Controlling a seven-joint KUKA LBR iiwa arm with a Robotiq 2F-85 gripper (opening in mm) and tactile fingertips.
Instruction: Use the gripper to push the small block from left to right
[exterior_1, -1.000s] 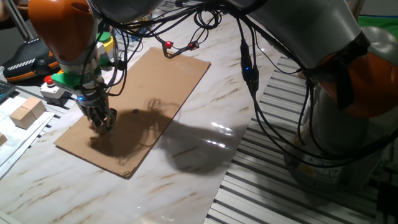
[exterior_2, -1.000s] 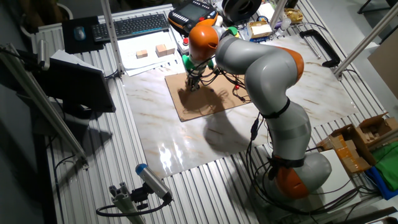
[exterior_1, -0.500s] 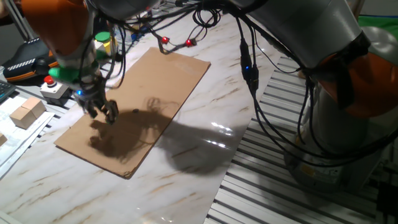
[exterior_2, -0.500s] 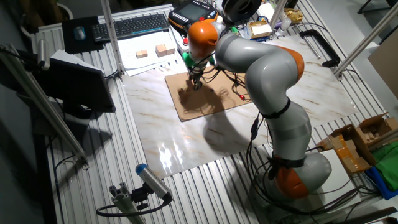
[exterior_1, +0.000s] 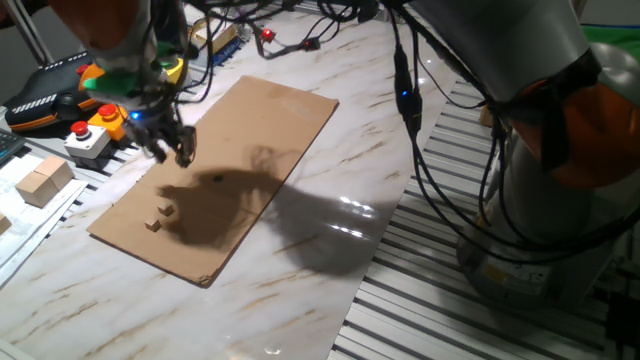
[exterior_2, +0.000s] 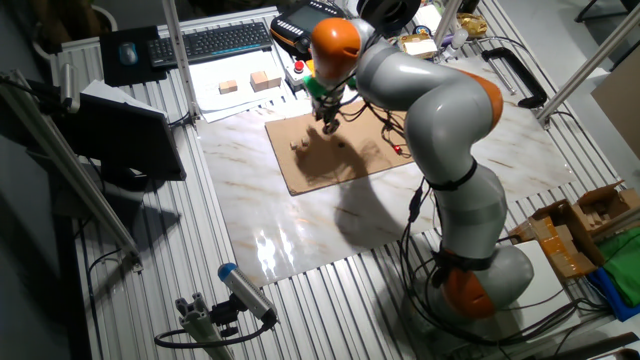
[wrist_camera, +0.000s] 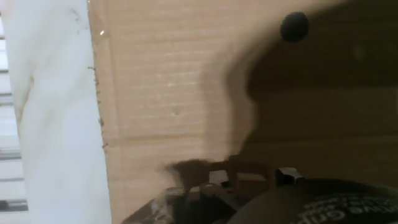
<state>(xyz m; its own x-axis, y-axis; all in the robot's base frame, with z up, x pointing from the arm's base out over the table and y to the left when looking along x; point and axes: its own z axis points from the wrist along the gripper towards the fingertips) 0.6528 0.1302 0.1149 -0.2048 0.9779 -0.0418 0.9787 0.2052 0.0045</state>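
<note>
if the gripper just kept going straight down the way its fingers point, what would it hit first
Most likely the bare cardboard sheet. The gripper hangs above it pointing down, and the two small blocks lie off to the side, nearer the sheet's corner. Exact height is unclear.

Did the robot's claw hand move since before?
Yes. The gripper has lifted off the cardboard sheet and shifted toward its far edge, away from the two small blocks lying there.

My counter (exterior_2: 250, 190) is pale marble set on ribbed metal slats (exterior_2: 330, 300); a keyboard (exterior_2: 225, 40) and what looks like a dark monitor (exterior_2: 125, 130) stand beyond.
</note>
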